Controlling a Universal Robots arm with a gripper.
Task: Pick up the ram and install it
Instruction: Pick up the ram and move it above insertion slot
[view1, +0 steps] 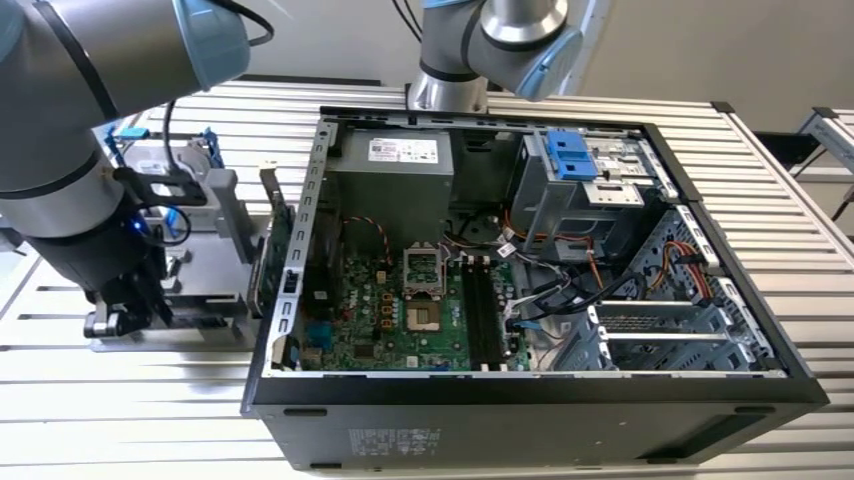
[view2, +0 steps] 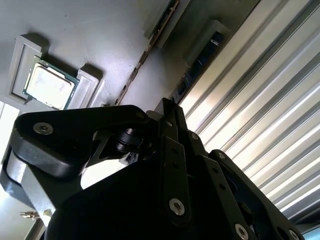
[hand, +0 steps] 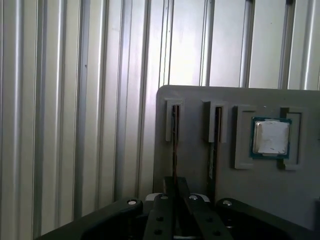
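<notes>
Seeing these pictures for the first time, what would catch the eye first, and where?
First, the open computer case on the slatted table, its green motherboard bare, in the middle of the exterior view. At that view's left the arm bends down over a grey holder; in the first wrist view the gripper sits close before the ram, which stands on edge in a slot, with a square processor chip in a recess nearby.

Exterior view evenly bright; in the second wrist view glare streaks the slatted table (view2: 260, 115), foreground dark, perhaps backlit.
</notes>
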